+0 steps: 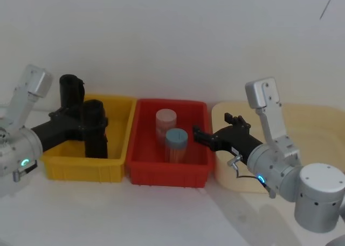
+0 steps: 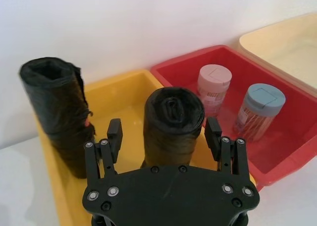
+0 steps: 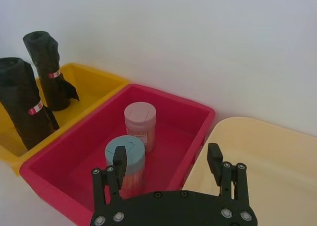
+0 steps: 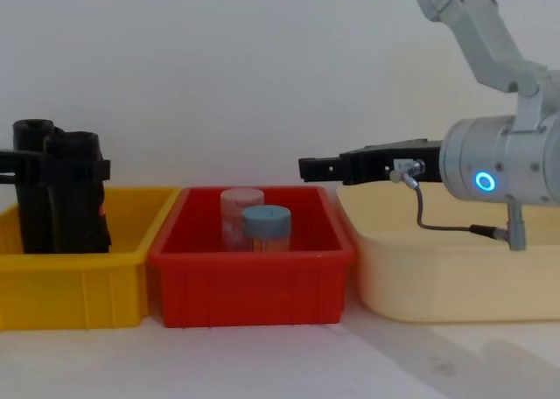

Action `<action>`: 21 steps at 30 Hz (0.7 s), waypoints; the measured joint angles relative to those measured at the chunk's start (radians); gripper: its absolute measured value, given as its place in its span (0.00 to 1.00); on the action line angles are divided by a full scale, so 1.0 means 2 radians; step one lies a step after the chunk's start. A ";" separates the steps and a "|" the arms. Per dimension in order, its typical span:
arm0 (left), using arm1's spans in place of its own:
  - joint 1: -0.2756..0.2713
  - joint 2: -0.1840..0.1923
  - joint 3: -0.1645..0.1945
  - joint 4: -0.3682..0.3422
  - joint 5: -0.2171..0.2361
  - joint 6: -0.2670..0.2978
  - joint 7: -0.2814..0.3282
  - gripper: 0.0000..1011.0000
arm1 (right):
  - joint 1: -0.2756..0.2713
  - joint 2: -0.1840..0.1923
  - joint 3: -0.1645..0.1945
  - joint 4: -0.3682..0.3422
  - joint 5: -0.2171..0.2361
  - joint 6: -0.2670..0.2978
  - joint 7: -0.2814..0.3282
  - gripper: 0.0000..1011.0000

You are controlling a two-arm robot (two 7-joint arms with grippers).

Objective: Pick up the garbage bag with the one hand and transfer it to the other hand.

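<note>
Left wrist view: my left end effector (image 2: 164,130) spread astride the matte black cylindrical garbage-bag roll (image 2: 173,112); right end effector (image 3: 167,155) spread; pink-lidded jar (image 2: 214,86) label unreadable.

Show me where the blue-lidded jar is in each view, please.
Head view: blue-lidded jar at centre, in the red bin.
Left wrist view: blue-lidded jar in the same bin.
Right wrist view: blue-lidded jar nearest the camera in the bin.
Chest view: blue-lidded jar centre-left, above the bin's front wall.
Landmark: the pink-lidded jar beside it.
</note>
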 joint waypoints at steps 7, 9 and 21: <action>-0.024 -0.005 0.016 0.028 0.001 -0.004 -0.017 0.99 | 0.003 -0.001 0.002 0.004 0.000 0.001 0.007 0.99; -0.031 -0.006 0.021 0.036 0.001 -0.005 -0.023 0.99 | 0.003 -0.001 0.003 0.004 0.000 0.001 0.010 0.99; -0.046 -0.009 0.032 0.054 0.002 -0.008 -0.034 0.99 | 0.008 0.000 -0.006 0.005 0.002 0.009 0.028 0.99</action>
